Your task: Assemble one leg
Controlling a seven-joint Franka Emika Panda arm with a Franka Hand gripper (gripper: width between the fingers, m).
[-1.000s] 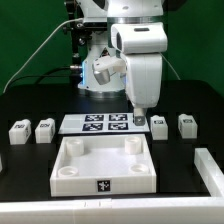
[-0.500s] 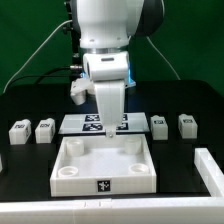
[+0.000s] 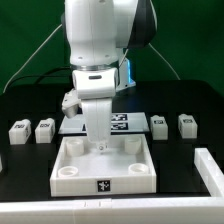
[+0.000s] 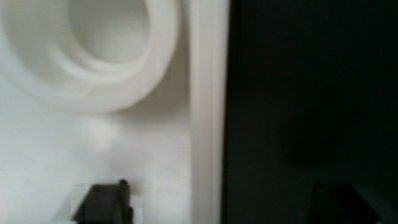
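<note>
Four legs, small white blocks with marker tags, stand on the black table: two at the exterior view's left (image 3: 19, 131) (image 3: 44, 130) and two at its right (image 3: 159, 125) (image 3: 186, 124). The large white square tray (image 3: 105, 178) lies in front. My gripper (image 3: 100, 142) hangs low over the tray's far wall, left of its middle. It is open and empty. In the wrist view the gripper (image 4: 226, 205) shows dark fingertips (image 4: 103, 205) wide apart, with the tray's wall (image 4: 205, 120) between them, a round corner socket (image 4: 98, 50) on one side and black table on the other.
The marker board (image 3: 122, 122) lies behind the tray, partly hidden by my arm. A white raised part (image 3: 211, 170) sits at the exterior view's right edge and another (image 3: 2, 160) at its left edge. Cables and the arm's base stand at the back.
My arm has swung from above the marker board's right end toward the exterior view's left and come down over the tray's far wall. No part has moved.
</note>
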